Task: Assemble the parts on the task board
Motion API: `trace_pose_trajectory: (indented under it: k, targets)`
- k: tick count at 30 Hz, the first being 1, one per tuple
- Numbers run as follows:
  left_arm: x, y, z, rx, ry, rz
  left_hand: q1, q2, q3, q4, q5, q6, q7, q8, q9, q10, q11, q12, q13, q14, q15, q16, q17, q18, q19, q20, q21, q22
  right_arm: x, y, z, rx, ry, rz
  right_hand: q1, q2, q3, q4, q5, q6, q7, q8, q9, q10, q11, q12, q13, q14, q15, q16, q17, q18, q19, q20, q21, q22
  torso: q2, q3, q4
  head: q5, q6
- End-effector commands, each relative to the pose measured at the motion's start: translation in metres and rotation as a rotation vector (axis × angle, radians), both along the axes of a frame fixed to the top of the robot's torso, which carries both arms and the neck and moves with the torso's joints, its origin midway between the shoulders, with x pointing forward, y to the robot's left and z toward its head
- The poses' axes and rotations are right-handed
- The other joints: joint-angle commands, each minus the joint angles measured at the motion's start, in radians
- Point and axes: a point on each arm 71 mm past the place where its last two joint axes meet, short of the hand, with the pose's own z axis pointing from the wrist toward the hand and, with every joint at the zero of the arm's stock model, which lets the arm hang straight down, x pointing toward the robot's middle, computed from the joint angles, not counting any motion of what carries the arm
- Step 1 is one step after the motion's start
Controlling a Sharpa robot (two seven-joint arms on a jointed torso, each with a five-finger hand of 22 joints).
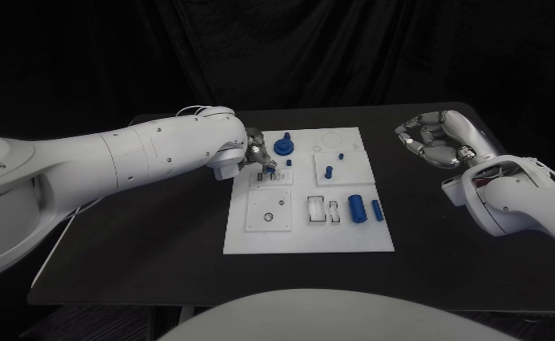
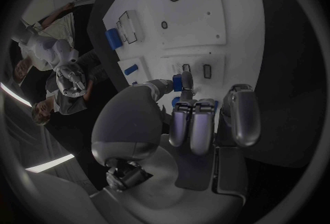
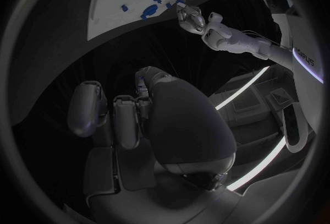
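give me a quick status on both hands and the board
Left hand pinching a small blue part over the white task board. Right hand curled shut, holding nothing, off the board. Nothing blocking.

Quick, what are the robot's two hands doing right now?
Left hand: pinching a small blue part over the task board.
Right hand: fingers curled in, holding nothing.

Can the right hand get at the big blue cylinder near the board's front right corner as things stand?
Probably yes. The right hand hovers off the task board, holding nothing, and nothing lies between it and the blue cylinder; the left hand works at the far side.
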Motion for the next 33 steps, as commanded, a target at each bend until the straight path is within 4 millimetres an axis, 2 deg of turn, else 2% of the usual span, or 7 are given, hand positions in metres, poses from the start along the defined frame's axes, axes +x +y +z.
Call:
trace_pose_trajectory:
  k: [1,33]
  targets:
    - [0.000,-0.002,0.000,-0.008,0.033,0.007,-0.007,0.002,0.011,-0.005,-0.001,-0.006,0.000,-0.006,-0.001,0.106,-0.002,0.004,0.263,0.104,-0.002,0.003,0.263,0.010,-0.003,-0.001,-0.007,0.179,0.000,0.000,-0.001,-0.001,0.007,-0.006,-0.007,-0.002,0.006,0.001,0.006,-0.007,-0.002,0.003,-0.002,-0.006,-0.002,-0.002,0.041,0.053,-0.003,-0.001,0.150,0.010,-0.007,0.000,-0.007,0.157,0.001,0.0000,-0.0004,-0.001,0.000]
    - [-0.004,-0.005,-0.015,-0.008,0.046,0.024,-0.009,0.009,0.019,-0.009,-0.001,-0.009,0.003,-0.011,-0.004,0.106,0.000,0.004,0.263,0.104,-0.001,0.003,0.263,0.010,-0.005,0.000,-0.010,0.178,-0.001,-0.001,0.000,0.000,0.006,-0.007,-0.008,-0.002,0.006,0.001,0.006,-0.008,-0.002,0.003,-0.002,-0.006,-0.002,-0.002,0.041,0.053,-0.003,-0.002,0.149,0.010,-0.007,0.000,-0.008,0.156,0.000,-0.0002,0.0004,-0.002,0.000]
